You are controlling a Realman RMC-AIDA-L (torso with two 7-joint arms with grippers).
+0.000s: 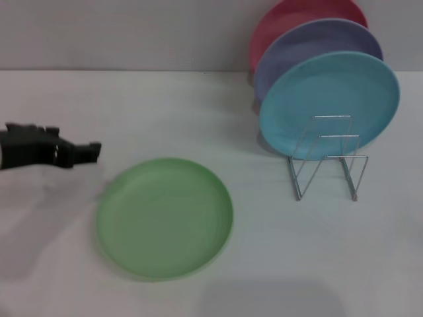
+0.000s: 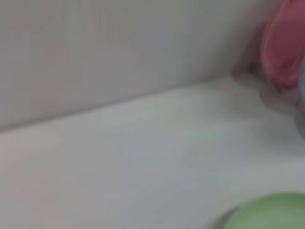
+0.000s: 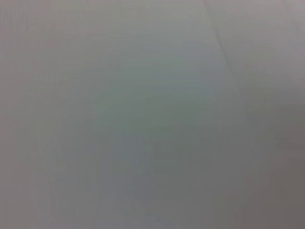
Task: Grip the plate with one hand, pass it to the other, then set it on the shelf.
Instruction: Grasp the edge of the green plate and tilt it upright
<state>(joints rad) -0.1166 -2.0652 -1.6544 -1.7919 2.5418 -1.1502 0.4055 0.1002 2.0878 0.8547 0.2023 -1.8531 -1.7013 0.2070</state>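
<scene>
The light green plate (image 1: 165, 216) lies flat on the white table, front and centre; a slice of its rim also shows as the green plate (image 2: 269, 212) in the left wrist view. My left gripper (image 1: 92, 152) reaches in from the left edge, a short way left of the plate and apart from it. The silver wire shelf (image 1: 327, 165) stands to the right of the plate with its front slots free. My right gripper is out of view; its wrist camera shows only a plain grey surface.
Three plates stand upright in the back of the rack: a sky-blue plate (image 1: 330, 105) in front, a lavender plate (image 1: 310, 46) behind it, and a pink plate (image 1: 297, 16) at the rear, also seen as the pink plate (image 2: 283, 45). A wall runs behind the table.
</scene>
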